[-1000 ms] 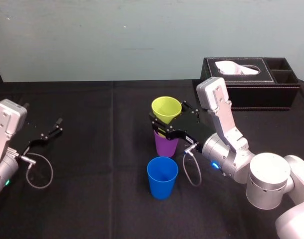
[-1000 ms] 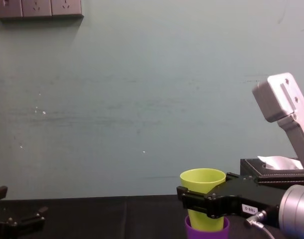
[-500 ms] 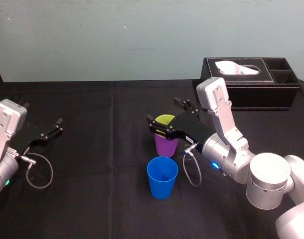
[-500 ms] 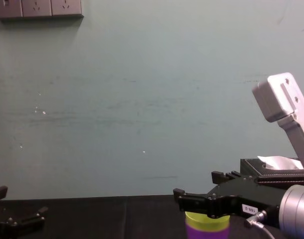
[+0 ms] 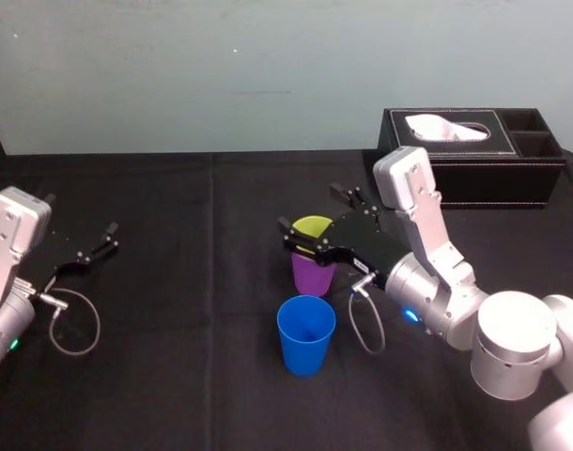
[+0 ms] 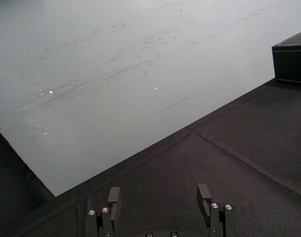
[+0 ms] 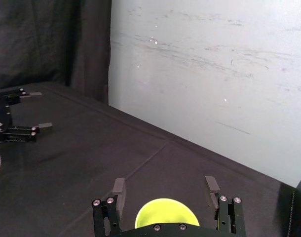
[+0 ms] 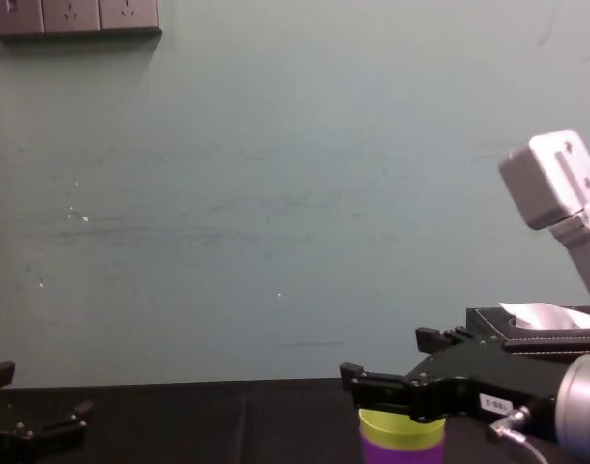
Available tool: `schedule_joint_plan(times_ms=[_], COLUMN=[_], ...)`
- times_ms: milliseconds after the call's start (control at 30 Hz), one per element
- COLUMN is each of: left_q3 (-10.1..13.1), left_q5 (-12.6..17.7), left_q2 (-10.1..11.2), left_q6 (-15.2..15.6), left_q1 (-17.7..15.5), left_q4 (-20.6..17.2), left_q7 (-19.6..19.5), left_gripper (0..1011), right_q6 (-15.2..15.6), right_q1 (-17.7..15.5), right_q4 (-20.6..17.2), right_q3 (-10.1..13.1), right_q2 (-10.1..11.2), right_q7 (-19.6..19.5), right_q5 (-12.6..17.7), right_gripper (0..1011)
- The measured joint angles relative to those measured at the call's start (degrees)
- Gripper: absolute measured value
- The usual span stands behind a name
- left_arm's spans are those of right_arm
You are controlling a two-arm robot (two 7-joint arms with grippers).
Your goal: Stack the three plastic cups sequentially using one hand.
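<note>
The right gripper (image 5: 310,209) gapes empty around the yellow cup (image 5: 312,227) nested in the purple cup (image 5: 312,274), blue cup (image 5: 305,334) just nearer the robot; light, slick and thin-walled, they likely want a gentle mid-wall pinch; left gripper (image 6: 159,191) parked, spread

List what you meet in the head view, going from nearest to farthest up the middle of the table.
Blue plastic cup → purple plastic cup with the yellow-green plastic cup nested inside, right gripper open astride its top → black leather tissue box. Left gripper sits parked, open, at the table's left.
</note>
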Motion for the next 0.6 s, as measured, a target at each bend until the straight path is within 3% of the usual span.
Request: schedule_joint_plan(times_ms=[200, 600], left_q3=[0.0, 0.0], left_q5=[0.0, 0.0], left_q2=[0.0, 0.0], left_q6=[0.0, 0.0], left_q1=[0.0, 0.0], left_q4=[0.0, 0.0], left_q7=[0.0, 0.0], left_gripper=[1010, 1010], right_q6=[0.97, 0.08], right_q1=[-3.5, -12.36], right_q4=[-5.62, -15.94], right_q3=[1.2, 4.9], right_q2=[2.36, 9.39], right_q7=[0.29, 3.91], right_q5=[0.59, 5.9], right_gripper=[1003, 1003])
